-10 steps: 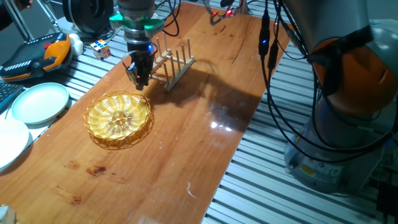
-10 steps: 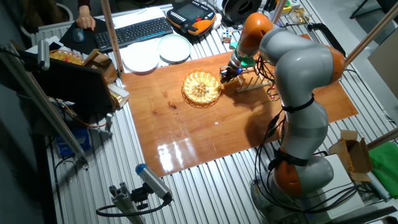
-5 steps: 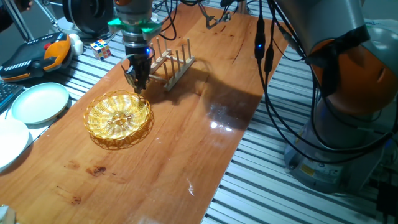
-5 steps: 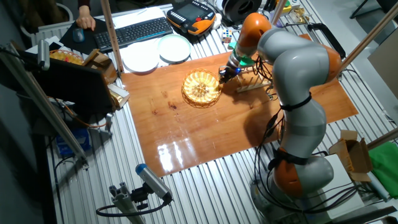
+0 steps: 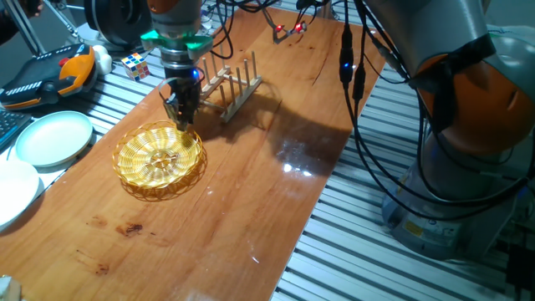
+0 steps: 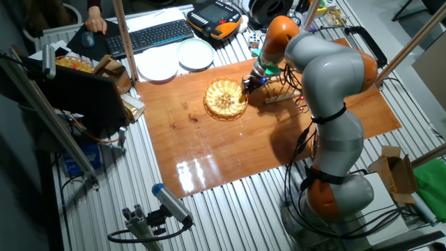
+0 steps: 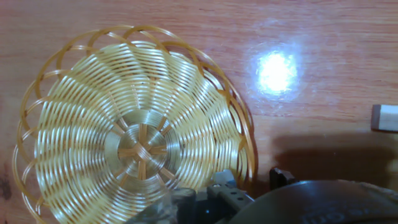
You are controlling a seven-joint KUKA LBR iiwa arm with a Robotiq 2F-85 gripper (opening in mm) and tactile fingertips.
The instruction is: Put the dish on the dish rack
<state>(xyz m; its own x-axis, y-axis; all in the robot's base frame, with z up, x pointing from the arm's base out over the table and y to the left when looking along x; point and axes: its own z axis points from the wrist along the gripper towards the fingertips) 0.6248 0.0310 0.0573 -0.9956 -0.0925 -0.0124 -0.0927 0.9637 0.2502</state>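
Note:
The dish (image 5: 159,159) is a round golden woven basket lying flat on the wooden table, also seen in the other fixed view (image 6: 225,97). The dish rack (image 5: 230,79) is a small wooden peg rack just behind it (image 6: 282,89). My gripper (image 5: 182,117) points down at the dish's far rim, on the rack side. In the hand view the dish (image 7: 137,143) fills the left, and the gripper (image 7: 252,177) stands open with one fingertip (image 7: 225,178) inside the rim and the other outside. A rack rail end (image 7: 384,117) shows at the right edge.
Two pale plates (image 5: 52,138) (image 5: 12,188) lie left of the table on the slatted bench. A colour cube (image 5: 135,65) and an orange handheld controller (image 5: 46,75) sit behind them. Cables hang over the table's far end.
The gripper has barely moved at the dish's rim. The dish and rack have not moved.

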